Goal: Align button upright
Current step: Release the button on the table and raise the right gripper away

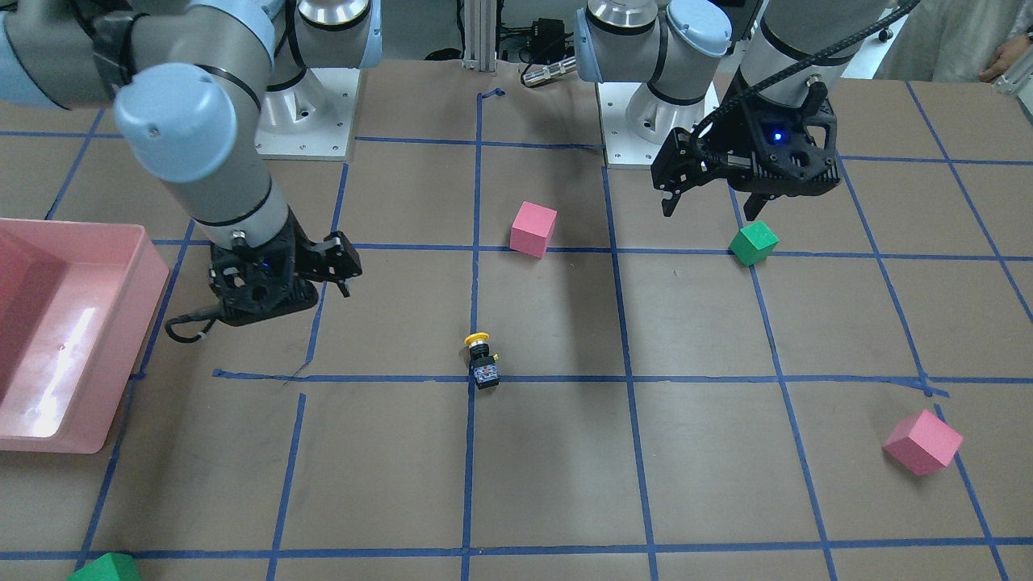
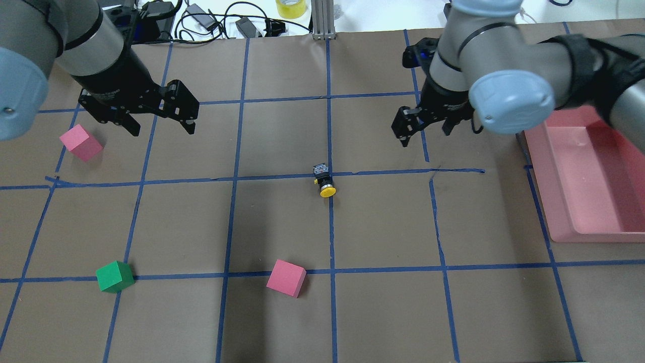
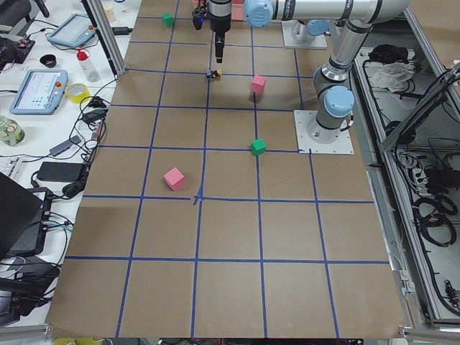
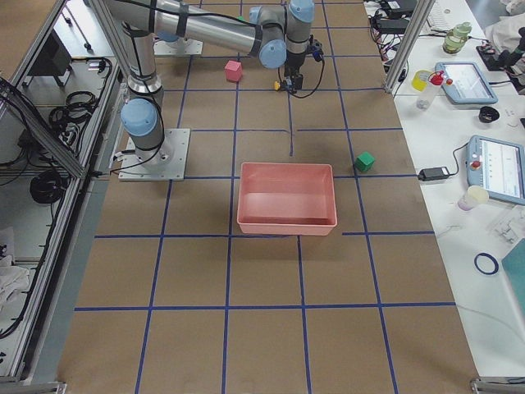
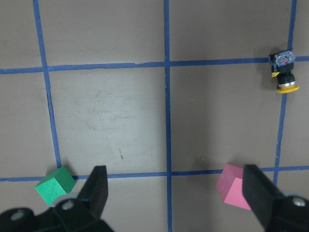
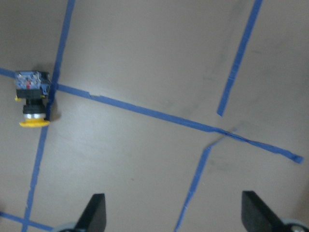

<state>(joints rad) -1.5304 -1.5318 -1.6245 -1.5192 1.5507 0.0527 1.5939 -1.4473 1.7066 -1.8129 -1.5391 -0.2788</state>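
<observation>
The button (image 2: 325, 181) lies on its side on a blue tape line at the table's middle, its yellow cap toward the robot and its grey-blue base away. It also shows in the front view (image 1: 483, 361), the left wrist view (image 5: 284, 72) and the right wrist view (image 6: 31, 99). My left gripper (image 2: 162, 128) is open and empty, raised well above the table, left of the button. My right gripper (image 2: 424, 137) is open and empty, raised to the button's right. Neither touches the button.
A pink cube (image 2: 80, 142) lies at the far left and another pink cube (image 2: 286, 278) near the front middle. A green cube (image 2: 115, 276) sits front left. A pink bin (image 2: 539, 181) stands at the right edge. Cables lie beyond the table's far edge.
</observation>
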